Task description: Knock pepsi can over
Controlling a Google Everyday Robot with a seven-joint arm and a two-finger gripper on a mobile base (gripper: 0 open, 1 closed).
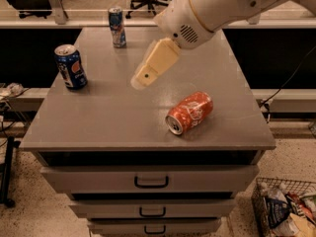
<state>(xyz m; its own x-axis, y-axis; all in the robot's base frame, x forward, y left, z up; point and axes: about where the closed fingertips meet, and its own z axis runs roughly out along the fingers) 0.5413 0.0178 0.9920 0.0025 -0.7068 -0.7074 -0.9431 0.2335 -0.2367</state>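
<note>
The pepsi can [70, 66], dark blue with a round logo and a silver top, stands upright near the left edge of the grey cabinet top [113, 117]. My gripper [140, 80] hangs above the middle of the cabinet top, pointing down and to the left. It is to the right of the pepsi can, well apart from it. The white arm [212, 9] reaches in from the upper right.
An orange-red can [189, 112] lies on its side right of centre, near the front edge. A slimmer light-blue can [117, 27] stands at the back. Drawers [150, 180] are below the top. A wire basket [286, 209] sits on the floor at lower right. Office chairs stand behind.
</note>
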